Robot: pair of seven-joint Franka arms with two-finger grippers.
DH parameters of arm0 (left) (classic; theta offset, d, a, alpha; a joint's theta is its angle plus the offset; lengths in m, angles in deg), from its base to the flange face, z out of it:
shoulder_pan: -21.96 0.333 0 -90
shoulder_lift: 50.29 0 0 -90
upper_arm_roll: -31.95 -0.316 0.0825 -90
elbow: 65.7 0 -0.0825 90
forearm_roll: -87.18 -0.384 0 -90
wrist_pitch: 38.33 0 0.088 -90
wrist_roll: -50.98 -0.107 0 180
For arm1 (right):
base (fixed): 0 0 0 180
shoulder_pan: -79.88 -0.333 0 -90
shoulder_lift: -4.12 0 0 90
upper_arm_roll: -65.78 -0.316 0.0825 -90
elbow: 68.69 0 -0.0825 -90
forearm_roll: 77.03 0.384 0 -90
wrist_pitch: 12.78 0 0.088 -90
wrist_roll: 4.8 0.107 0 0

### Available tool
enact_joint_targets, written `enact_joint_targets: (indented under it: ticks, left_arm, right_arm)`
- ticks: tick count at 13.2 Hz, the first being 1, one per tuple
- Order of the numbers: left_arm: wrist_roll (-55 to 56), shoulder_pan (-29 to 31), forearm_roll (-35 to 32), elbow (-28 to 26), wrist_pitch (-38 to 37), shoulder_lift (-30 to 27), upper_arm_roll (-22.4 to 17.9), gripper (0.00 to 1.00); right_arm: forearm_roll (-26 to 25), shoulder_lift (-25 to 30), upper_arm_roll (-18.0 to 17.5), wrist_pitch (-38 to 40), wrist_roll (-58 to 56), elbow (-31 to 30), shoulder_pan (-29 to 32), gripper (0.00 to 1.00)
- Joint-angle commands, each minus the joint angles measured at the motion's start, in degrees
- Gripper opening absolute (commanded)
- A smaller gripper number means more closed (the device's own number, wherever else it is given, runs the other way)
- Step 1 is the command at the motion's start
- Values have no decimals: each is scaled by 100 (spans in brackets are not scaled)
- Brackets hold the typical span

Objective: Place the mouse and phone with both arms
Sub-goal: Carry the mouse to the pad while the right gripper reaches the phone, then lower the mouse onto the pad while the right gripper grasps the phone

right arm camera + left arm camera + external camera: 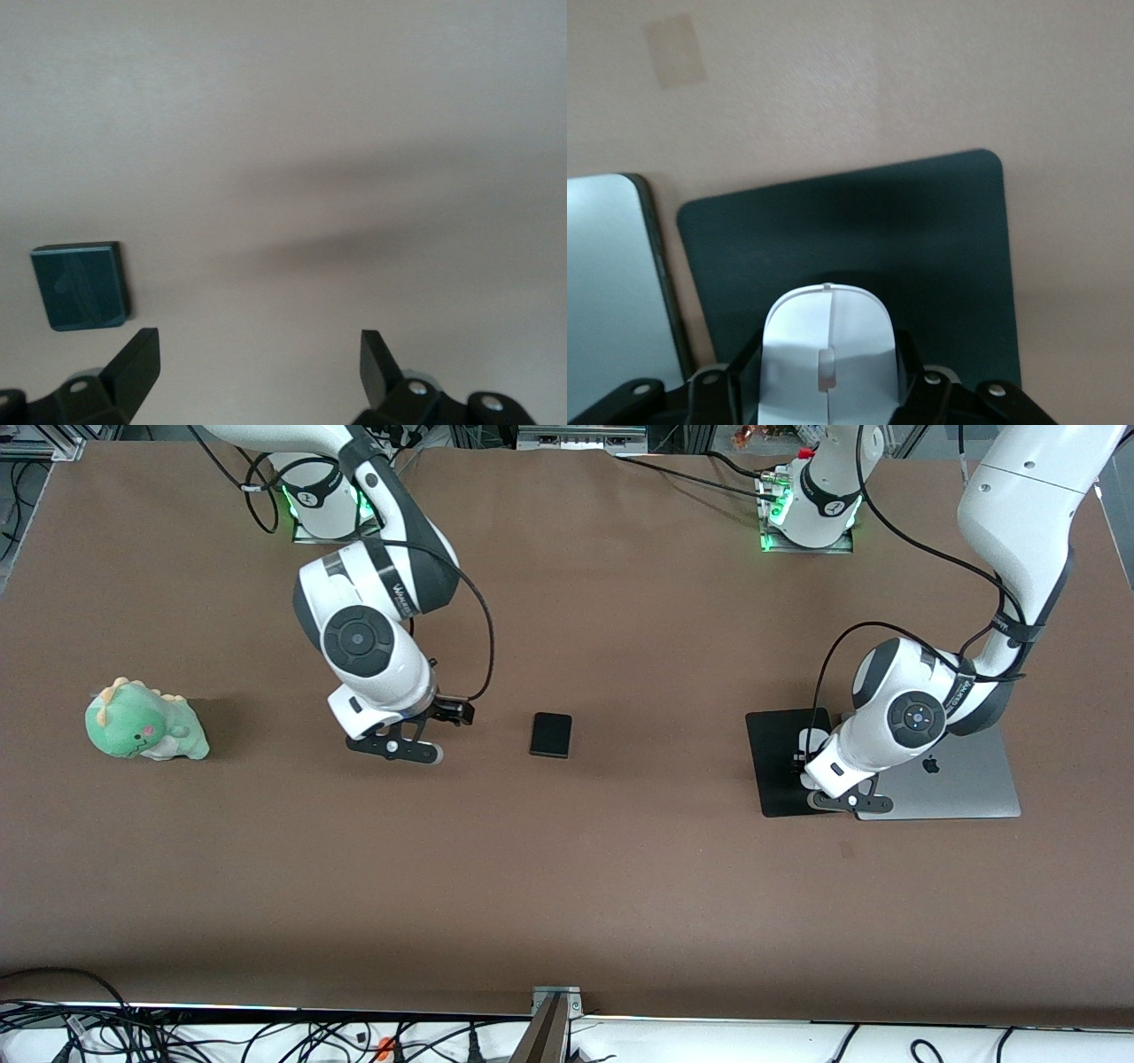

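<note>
Hidden or cut off:
- Mouse (826,354) (white, glossy, thin centre line): largely masked by the left arm in the front view, only two white patches showing over the mouse pad, on either side of the black gripper part; clear in the left wrist view, though its rear end is cut off by the frame.
- Left gripper (826,390): fingertips covered by the mouse; fingers closed against both sides of it, over the mouse pad. Contact between mouse and pad not discernible.
- Laptop (961,784) (silver, lid closed, logo up): one corner covered by the left arm's wrist.
- Right gripper (260,359): only the two finger ends visible in the right wrist view, spread wide, nothing between them, above bare tabletop.

Surroundings:
- Mouse pad (780,766) (flat, black, rounded corners): toward the left arm's end of the table, touching or just beside the laptop, which lies closer to that end's edge.
- Phone (550,735) (small black slab): flat near the middle of the table, roughly midway between the edge with the bases and the camera-side edge, just beside the right gripper (447,717), toward the left arm's end from it; untouched.
- Plush dinosaur (144,722) (green, pale spikes): near the right arm's end of the table, well apart from everything else.
- Table (567,903): brown surface.

Containers: none listed.
</note>
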Motion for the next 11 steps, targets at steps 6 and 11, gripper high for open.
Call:
enact_joint_targets:
  ticks: [6,11]
  left_arm:
    - [487,-55,-129,-125,316,87,47,79]
    - [505,-20,-147,-116,361,96,47,100]
  right_arm:
    - [96,-791,33,-1256,895,100,-663,100]
    - [34,-1187,42,-1942,1432,100,-971,100]
